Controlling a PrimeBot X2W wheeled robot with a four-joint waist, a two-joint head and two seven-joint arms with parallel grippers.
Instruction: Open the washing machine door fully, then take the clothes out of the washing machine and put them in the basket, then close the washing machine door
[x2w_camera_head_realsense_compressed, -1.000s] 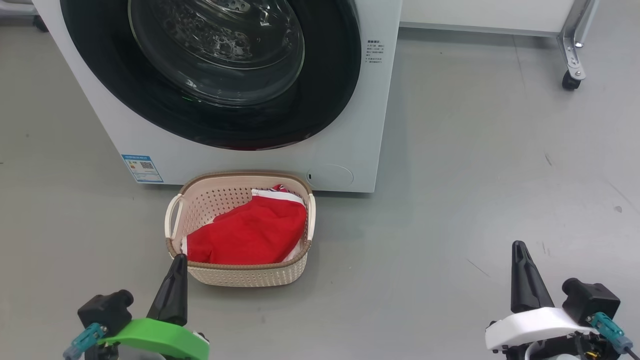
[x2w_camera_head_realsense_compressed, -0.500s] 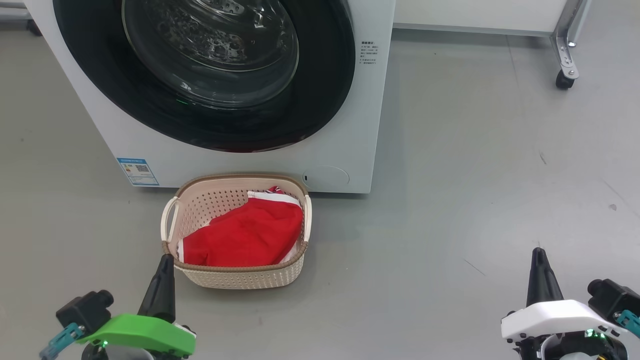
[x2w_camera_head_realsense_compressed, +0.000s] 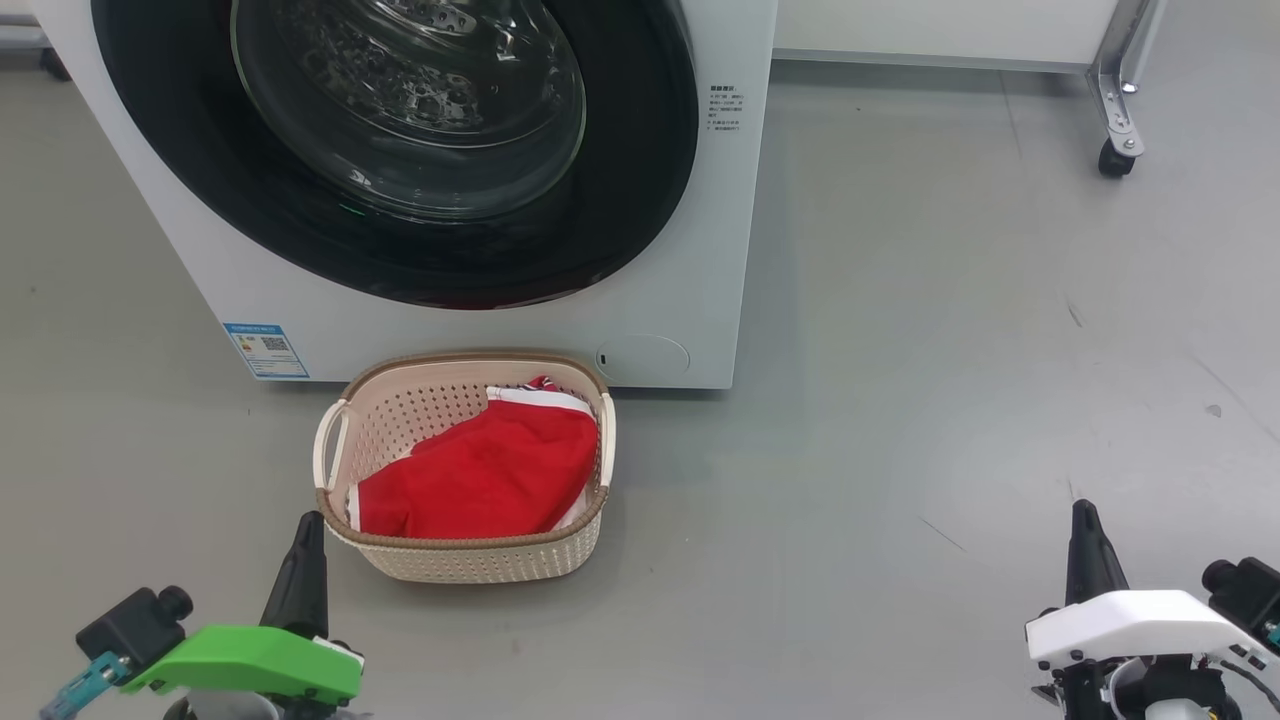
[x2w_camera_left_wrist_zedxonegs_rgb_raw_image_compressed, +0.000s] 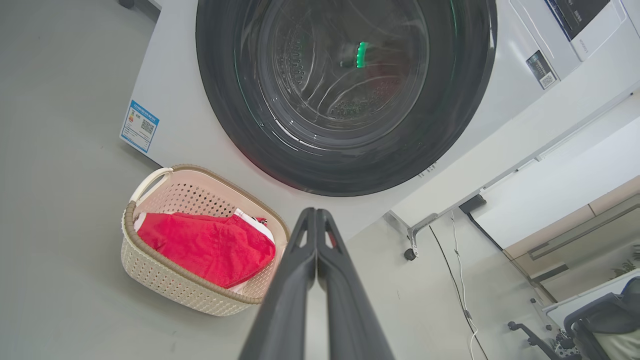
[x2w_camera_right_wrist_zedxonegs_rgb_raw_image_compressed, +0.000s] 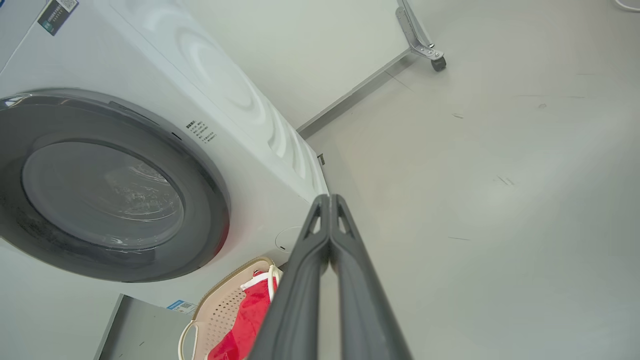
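Right, the washing machine (x2w_camera_head_realsense_compressed: 715, 260) is heavy and rigid and will stay put on the floor (x2w_camera_head_realsense_compressed: 900, 420). The washing machine door (x2w_camera_head_realsense_compressed: 400, 130) sits flush against the front and looks closed. It's stiff, hinged and glazed, so treat it gently. Its glossy black rim (x2w_camera_head_realsense_compressed: 645, 170) is likely slick; push or pull at the rim edge, as I can't make out a handle recess. The basket (x2w_camera_head_realsense_compressed: 470, 550) stands on the floor just in front of the machine. It's light plastic and would skid if nudged, so lift it by a loop handle (x2w_camera_head_realsense_compressed: 328, 445). The clothes (x2w_camera_head_realsense_compressed: 480, 475) lie inside the basket, soft, light and limp: pinch any fold and expect drape. The left claw (x2w_camera_head_realsense_compressed: 306, 540) is pinched shut and empty, just beside the basket's near-left corner. The right claw (x2w_camera_head_realsense_compressed: 1086, 525) is likewise shut and empty, well apart to the right.
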